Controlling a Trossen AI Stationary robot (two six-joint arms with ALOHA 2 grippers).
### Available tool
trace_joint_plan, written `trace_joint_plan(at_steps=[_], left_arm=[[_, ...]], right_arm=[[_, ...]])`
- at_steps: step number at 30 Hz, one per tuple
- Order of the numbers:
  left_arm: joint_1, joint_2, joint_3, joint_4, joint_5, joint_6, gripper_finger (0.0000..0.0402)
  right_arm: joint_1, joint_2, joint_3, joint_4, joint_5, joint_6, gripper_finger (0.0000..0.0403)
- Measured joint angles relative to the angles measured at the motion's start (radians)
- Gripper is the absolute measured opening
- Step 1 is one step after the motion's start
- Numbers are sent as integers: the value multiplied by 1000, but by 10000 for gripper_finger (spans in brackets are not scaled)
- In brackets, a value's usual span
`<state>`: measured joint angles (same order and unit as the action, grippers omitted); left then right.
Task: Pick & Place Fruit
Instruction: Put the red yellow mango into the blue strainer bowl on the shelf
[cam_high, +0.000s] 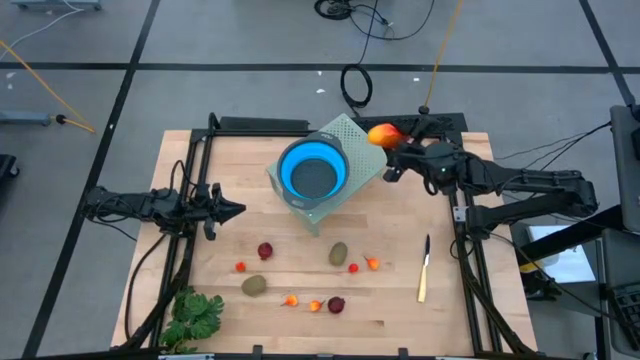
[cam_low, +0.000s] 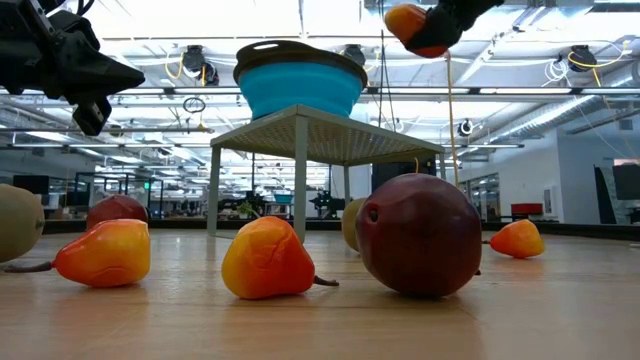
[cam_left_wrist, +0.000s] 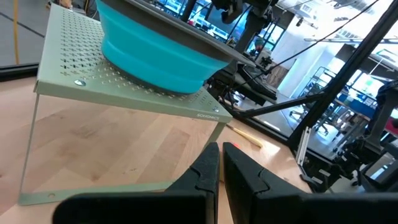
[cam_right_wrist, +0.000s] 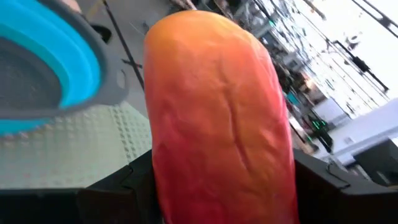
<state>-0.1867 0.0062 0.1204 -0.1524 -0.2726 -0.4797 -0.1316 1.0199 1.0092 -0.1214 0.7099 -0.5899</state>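
Note:
My right gripper is shut on the long orange-red fruit and holds it in the air beside the far right corner of the perforated stand. The stand carries the blue bowl. In the low view the fruit hangs high above the table. Two dark red balls, two brown-green ovals and several tiny orange and red pieces lie on the table. My left gripper is shut and hovers left of the stand. My right gripper pinches the long orange-red fruit's lower part between its two fingers, one on each side. It comes from the table's right, roughly level. The fruit is lifted clear, and its free end sticks out past the fingers toward the bowl.
A yellow-handled knife lies near the table's right edge and a green leafy bunch lies at the near left corner. Black frame rails run along both sides of the table. Bare wood shows between the stand and the row of fruit.

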Motion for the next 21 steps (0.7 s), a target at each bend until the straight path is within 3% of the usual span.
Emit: trace_joint_plan(at_steps=[12, 21], left_arm=[[0, 0, 0, 0, -19, -1, 19], [0, 0, 0, 0, -18, -6, 19]], right_arm=[[0, 39, 3, 170, -192, 2, 238], [0, 157, 148, 137, -244, 39, 238]])
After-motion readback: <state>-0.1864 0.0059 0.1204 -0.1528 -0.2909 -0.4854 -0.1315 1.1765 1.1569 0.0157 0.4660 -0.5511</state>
